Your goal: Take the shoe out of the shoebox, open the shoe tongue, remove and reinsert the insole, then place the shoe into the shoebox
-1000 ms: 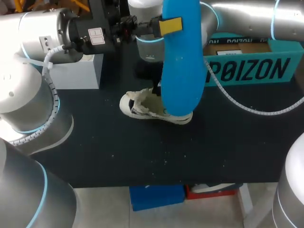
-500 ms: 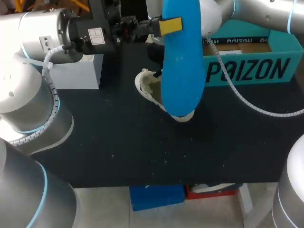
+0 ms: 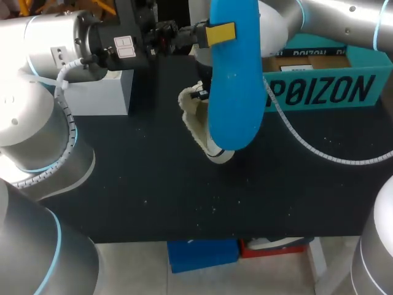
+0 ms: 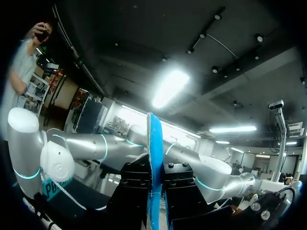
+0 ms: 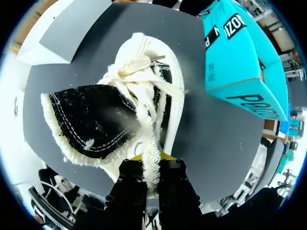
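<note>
Two arms: the left arm (image 3: 55, 43) came in from the upper left of the head view and the right arm (image 3: 331, 18) from the upper right, both meeting near the top centre.
Left tool (image 3: 218, 34): clamped on the blue insole (image 3: 233, 92), one yellow tip showing against it. In its wrist view the insole (image 4: 154, 143) stood edge-on between the fingers of the left tool (image 4: 154, 187).
Insole: held up off the surface (image 3: 153, 178), hanging long-ways down the centre of the head view, in front of the shoe.
Right tool (image 5: 152, 184): closed on the frayed rim of the shoe (image 5: 139, 96); in the head view it was hidden behind the insole.
Shoe (image 3: 195, 120): centre of the head view, outside the shoebox (image 3: 325, 89), tongue folded open.
Shoebox: teal, upper right, beside the shoe (image 5: 240, 57).
Change: from a second earlier the shoe had swung from lying crosswise to a steep diagonal; the insole had kept its place.
</note>
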{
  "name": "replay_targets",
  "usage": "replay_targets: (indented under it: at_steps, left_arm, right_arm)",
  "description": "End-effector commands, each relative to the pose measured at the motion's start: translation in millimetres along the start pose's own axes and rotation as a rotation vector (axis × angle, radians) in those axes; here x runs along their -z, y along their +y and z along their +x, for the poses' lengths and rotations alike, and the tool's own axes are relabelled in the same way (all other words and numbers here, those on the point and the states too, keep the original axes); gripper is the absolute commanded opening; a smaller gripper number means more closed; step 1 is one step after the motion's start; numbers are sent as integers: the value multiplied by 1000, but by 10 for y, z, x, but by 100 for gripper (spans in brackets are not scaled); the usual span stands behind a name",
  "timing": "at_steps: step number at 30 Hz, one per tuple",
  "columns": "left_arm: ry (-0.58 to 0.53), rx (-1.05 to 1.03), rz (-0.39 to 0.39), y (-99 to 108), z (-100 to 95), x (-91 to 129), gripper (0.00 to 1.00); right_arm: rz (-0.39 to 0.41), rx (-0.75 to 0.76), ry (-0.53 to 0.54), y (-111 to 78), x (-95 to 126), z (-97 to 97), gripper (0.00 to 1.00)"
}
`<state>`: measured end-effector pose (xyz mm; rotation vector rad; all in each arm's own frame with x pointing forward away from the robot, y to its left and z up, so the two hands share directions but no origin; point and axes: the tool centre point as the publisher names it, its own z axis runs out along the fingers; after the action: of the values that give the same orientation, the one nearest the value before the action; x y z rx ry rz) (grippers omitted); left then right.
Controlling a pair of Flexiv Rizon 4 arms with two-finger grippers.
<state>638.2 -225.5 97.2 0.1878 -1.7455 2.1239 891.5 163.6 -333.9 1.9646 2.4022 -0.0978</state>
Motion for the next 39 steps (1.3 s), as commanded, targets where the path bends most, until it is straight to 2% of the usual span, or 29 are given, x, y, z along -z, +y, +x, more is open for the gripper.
replay_targets:
  at_steps: [1, 11, 13, 18, 25, 26, 27, 28, 35, 39]
  left_arm:
    - [-2, -1, 2, 4, 1, -10, 0]
    - [-2, -1, 2, 4, 1, -10, 0]
    - [-2, -1, 2, 4, 1, -10, 0]
    - [-2, -1, 2, 4, 1, -10, 0]
    - [-2, -1, 2, 4, 1, -10, 0]
    - [-2, -1, 2, 4, 1, -10, 0]
    - [-2, -1, 2, 4, 1, -10, 0]
    - [-2, -1, 2, 4, 1, -10, 0]
    - [-2, -1, 2, 4, 1, -10, 0]
    - [-2, -1, 2, 4, 1, -10, 0]
  right_arm:
    - [-17, -167, 15, -11, -137, 52, 0]
    - [2, -100, 8, 34, -425, 129, 0]
    - [6, -93, -23, 40, -476, 118, 0]
    - [17, -109, -16, 43, -604, 57, 0]
    - [19, -125, -26, 11, -674, -61, 0]
    - [19, -129, -29, 7, -675, -83, 2]
    - [19, -138, -26, -2, -665, -103, 62]
    - [15, -143, -28, -14, -639, -120, 100]
    - [-13, -157, 25, -84, -387, -158, 100]
    - [-73, -159, 200, -127, -163, -166, 100]
